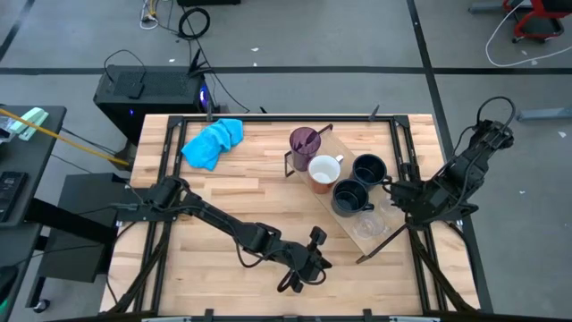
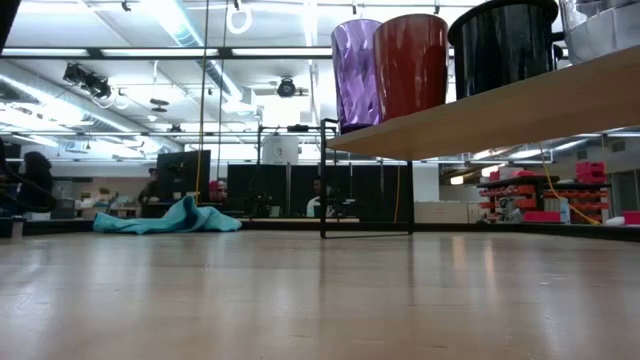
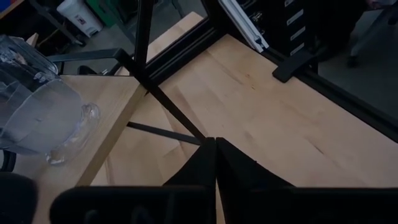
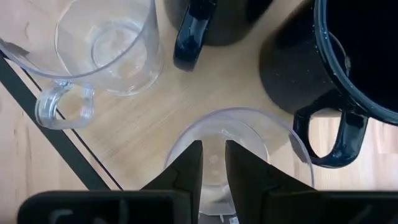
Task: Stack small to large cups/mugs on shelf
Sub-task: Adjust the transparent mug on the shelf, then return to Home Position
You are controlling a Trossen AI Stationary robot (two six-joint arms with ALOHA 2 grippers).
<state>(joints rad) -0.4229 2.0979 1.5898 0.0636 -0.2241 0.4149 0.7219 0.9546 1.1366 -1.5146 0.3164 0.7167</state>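
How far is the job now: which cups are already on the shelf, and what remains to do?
Looks done: the purple tumbler, white mug and two dark mugs stand on the shelf. In hand: the right end effector is at the rim of a clear glass on the board, beside another clear glass. The left end effector waits nearby. Left: releasing and withdrawing.

Bare tabletop (image 1: 232, 201) left of shelf (image 1: 332, 207); shelf crowded with mugs (image 1: 349, 196).
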